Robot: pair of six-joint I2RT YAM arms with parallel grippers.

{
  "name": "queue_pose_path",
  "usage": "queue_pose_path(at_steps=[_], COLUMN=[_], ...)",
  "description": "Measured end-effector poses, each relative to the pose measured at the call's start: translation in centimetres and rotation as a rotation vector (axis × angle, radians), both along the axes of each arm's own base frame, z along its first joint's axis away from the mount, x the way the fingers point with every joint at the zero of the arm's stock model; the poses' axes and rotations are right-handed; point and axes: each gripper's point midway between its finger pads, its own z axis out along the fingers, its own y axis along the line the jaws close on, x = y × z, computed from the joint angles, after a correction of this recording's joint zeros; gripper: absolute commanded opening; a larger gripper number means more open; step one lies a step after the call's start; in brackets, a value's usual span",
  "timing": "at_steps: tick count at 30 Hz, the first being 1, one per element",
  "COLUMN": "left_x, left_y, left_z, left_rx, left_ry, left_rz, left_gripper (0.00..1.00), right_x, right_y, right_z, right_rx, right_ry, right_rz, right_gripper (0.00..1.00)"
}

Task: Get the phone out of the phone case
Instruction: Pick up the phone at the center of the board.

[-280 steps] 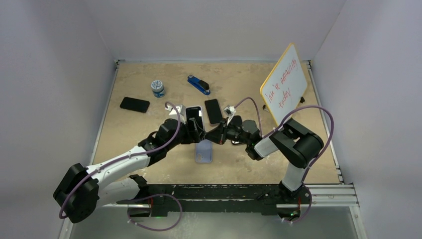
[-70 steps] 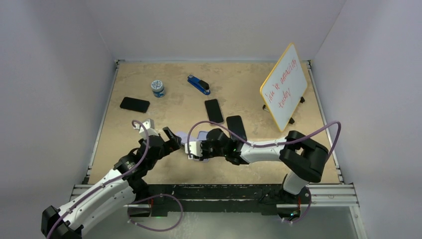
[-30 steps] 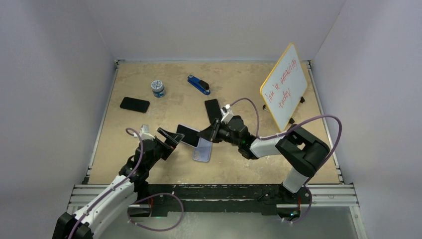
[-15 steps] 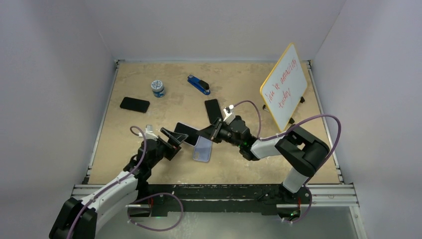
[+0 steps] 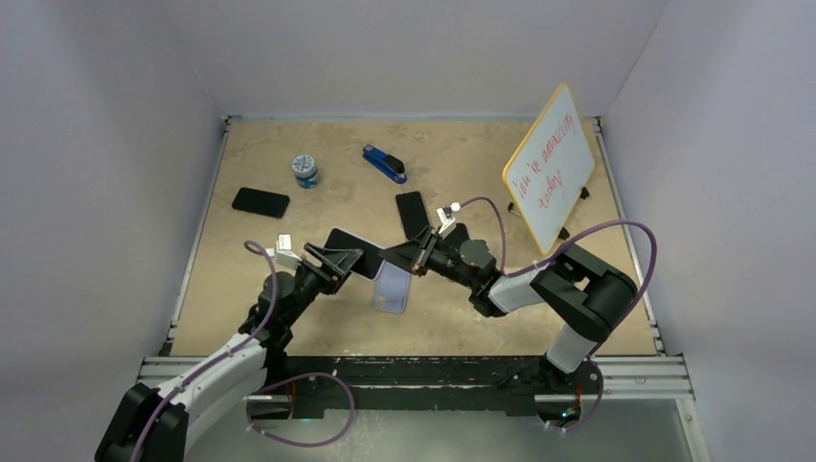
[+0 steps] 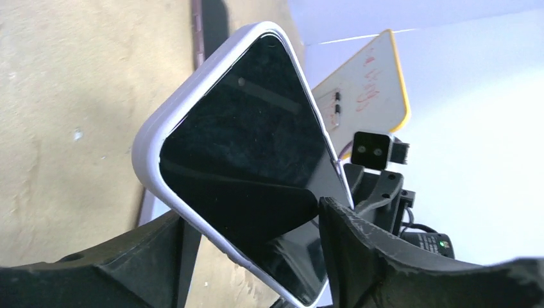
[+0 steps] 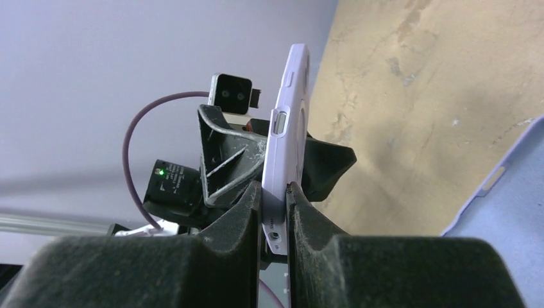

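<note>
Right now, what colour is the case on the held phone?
Pale lilac case, clearest in the left wrist view.

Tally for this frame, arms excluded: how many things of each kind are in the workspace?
Bare black phones on the table: 3
Phone in lavender case, held up: 1
Loose lavender case: 1
Blue stapler: 1
Small jar: 1
Whiteboard: 1
Total: 8

Matt beside gloss
Smooth matt lavender phone case [image 6: 151, 138]; glossy black phone [image 6: 250, 135] glass; rough, sandy-looking table [image 5: 462, 164].
</note>
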Motion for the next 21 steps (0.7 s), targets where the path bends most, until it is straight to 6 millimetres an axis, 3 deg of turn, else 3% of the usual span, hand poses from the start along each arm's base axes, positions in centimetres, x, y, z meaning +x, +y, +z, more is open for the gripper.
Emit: queue_pose_path(at_steps=[7, 9, 11, 16, 21], left_x=[0.4, 0.4, 0.3, -0.2, 0.0], left_y=[-0.2, -0.2, -0.3, -0.6, -0.3], left_z=[3.3, 4.4, 5.2, 6.0, 5.8], left_rx=[-0.057, -0.072, -0.083, -0.082, -0.069], left_ry=[-0.125, -0.169, -0.202, -0.239, -0.241], left_rz=[0.001, -0.002, -0.008, -0.041, -0.021], left_gripper=[0.31, 0.17, 0.01, 0.0, 0.0], right_x=[-0.8, -1.2, -1.7, -2.4, -3.3], right_y=[-0.2, -0.2, -0.3, -0.5, -0.8], right_z=[1.1, 1.0, 0.6, 0.1, 0.1], right_rx=[0.045, 0.048, 0.045, 0.045, 0.027], right_ry=[-0.037, -0.039, -0.034, -0.043, -0.105], right_rz=[0.03, 0.052, 0.07, 0.098, 0.131], right_gripper=[0.0, 0.01, 0.09, 0.34, 0.46])
